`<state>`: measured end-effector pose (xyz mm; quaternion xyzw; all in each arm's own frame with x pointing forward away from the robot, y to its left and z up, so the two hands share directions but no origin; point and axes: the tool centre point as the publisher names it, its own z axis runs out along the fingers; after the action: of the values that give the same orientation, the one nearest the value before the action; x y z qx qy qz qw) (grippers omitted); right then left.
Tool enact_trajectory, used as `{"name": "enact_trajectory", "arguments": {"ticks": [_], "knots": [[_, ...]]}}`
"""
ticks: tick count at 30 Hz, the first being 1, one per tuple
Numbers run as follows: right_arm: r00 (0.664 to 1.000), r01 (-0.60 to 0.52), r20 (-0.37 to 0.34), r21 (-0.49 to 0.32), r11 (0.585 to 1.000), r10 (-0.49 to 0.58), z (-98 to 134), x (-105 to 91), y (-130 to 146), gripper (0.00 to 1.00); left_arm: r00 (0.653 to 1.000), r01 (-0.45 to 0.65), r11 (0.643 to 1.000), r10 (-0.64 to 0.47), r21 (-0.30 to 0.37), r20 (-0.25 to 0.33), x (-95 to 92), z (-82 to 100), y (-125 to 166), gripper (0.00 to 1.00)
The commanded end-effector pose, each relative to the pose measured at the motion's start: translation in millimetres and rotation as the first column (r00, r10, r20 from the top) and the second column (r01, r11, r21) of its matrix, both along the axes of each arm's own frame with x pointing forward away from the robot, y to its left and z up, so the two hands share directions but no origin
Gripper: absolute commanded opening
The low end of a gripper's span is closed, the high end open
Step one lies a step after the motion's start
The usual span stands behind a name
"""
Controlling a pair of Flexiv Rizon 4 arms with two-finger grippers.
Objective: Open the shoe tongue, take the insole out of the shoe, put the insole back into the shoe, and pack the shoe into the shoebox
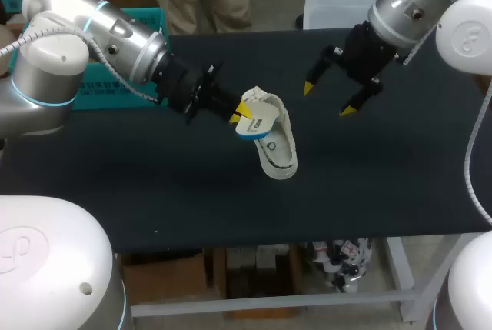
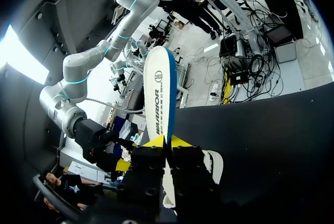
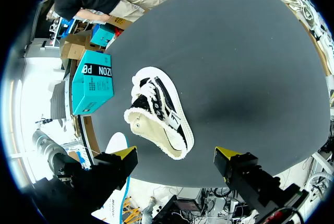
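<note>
A cream and black canvas shoe (image 1: 278,145) stands upright in the middle of the black table (image 1: 384,184). My left gripper (image 1: 240,111) hovers well above the table, shut on a white insole with a blue edge (image 1: 258,122). In the left wrist view the insole (image 2: 159,98) sticks out ahead of the pinched yellow tips (image 2: 167,141), with the shoe (image 2: 215,165) below. My right gripper (image 1: 330,99) hangs open above the table, to the right of the shoe. In the right wrist view the shoe (image 3: 159,114) lies ahead of the spread gripper (image 3: 176,155), untouched.
A teal shoebox (image 3: 94,80) stands at the table's far left edge, behind my left arm (image 1: 115,38). A white bin (image 1: 338,3) sits past the back edge. Bare black tabletop stretches in front of the shoe and to its right.
</note>
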<state>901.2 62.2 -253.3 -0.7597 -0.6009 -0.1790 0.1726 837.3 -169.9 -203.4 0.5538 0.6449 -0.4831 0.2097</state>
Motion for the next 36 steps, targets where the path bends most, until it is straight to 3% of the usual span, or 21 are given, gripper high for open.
{"name": "enact_trajectory", "arguments": {"ticks": [1, 12, 16, 19, 28, 36], "knots": [[0.998, 0.013, 0.052, 0.143, 0.990, -0.021, -8, -9.2, -8, 1.00, 1.000, 0.002, 1.000, -0.002, -0.003, 0.000, 0.8, -1.4, -2, 0.00], [0.998, 0.013, 0.052, 0.143, 0.990, -0.021, -8, -9.2, -8, 1.00, 1.000, 0.002, 1.000, -0.002, -0.003, 0.000, 0.8, -1.4, -2, 0.00], [1.000, 0.008, 0.001, 0.175, 0.985, -0.008, -14, 5.4, -4, 1.00, 1.000, -0.012, 1.000, 0.011, 0.005, 0.010, -2.0, -1.6, -5, 0.00], [0.999, 0.023, -0.049, 0.195, 0.981, -0.013, -18, 10.2, -3, 1.00, 0.997, 0.015, 1.000, -0.015, -0.007, 0.071, -10.1, -3.2, -13, 0.00], [0.989, 0.067, -0.147, 0.283, 0.957, -0.026, -22, 12.9, -5, 1.00, 0.983, 0.091, 0.993, -0.078, -0.076, 0.166, -24.2, -7.2, -24, 0.00], [0.985, 0.080, -0.172, 0.349, 0.934, -0.020, -24, 8.1, 8, 1.00, 0.987, 0.096, 0.988, -0.078, -0.124, 0.141, -19.7, -23.8, -26, 0.00]]}}
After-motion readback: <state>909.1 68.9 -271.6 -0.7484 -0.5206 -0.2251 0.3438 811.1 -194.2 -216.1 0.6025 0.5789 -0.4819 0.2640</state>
